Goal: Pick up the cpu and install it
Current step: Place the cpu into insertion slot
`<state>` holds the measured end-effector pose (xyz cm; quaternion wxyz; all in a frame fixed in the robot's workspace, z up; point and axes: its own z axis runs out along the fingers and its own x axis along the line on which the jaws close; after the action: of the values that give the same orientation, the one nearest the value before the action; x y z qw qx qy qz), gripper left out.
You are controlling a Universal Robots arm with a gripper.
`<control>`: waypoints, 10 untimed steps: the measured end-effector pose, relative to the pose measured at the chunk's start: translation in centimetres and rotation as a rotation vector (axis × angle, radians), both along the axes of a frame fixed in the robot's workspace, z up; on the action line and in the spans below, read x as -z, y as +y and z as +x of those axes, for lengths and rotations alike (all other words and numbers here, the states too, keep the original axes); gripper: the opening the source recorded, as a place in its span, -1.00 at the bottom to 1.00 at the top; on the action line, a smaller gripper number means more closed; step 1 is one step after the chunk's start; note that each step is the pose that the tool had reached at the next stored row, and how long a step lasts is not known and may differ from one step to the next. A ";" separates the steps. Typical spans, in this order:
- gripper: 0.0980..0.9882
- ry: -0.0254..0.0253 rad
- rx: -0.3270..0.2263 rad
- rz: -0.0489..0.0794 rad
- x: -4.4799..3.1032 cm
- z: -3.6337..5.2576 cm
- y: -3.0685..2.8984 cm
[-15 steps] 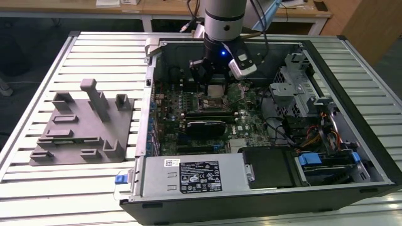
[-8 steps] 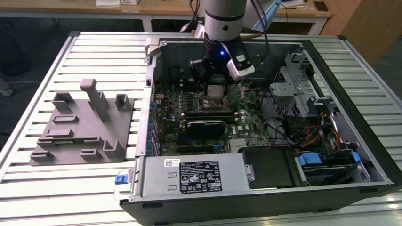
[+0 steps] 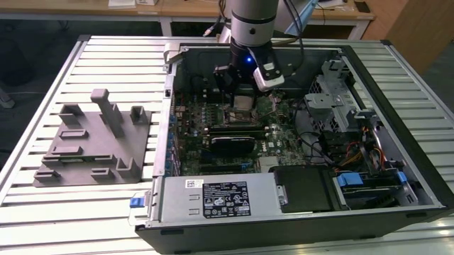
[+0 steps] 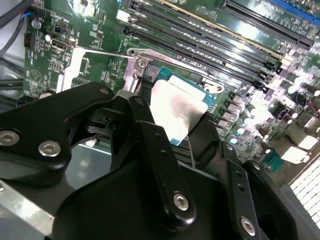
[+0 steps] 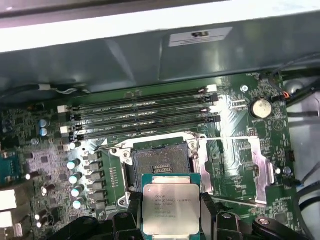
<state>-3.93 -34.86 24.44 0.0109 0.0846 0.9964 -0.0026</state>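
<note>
The cpu (image 5: 168, 206), a small square chip with a pale silver top and green rim, is clamped between the black fingers (image 5: 133, 204) of my gripper (image 5: 170, 201). It hangs just above the open, empty socket (image 5: 160, 159) on the green motherboard (image 5: 235, 150), whose load plate and lever are swung aside. In the second wrist view the cpu (image 4: 176, 111) sits tilted between the fingers (image 4: 146, 120) of the gripper (image 4: 175, 122). In the exterior view the gripper (image 3: 245, 100) reaches down into the open computer case (image 3: 177, 58), over the socket area (image 3: 238, 115).
Memory slots (image 5: 140, 117) run beside the socket. A black module (image 3: 230, 143) lies lower on the board. A power supply (image 3: 212, 196) and drive bays (image 3: 369, 186) fill the near side of the case. A grey fixture (image 3: 89, 143) stands on the slatted table (image 3: 42, 212) at the exterior view's left.
</note>
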 end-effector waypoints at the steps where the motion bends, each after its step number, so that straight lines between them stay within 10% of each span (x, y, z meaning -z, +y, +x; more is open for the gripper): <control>1: 0.00 0.0000 0.011 0.000 0.00 0.00 0.00; 10: 0.00 0.0000 0.120 0.000 0.00 0.00 0.00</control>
<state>-3.93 -34.86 24.43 0.0107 0.1440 0.9895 -0.0033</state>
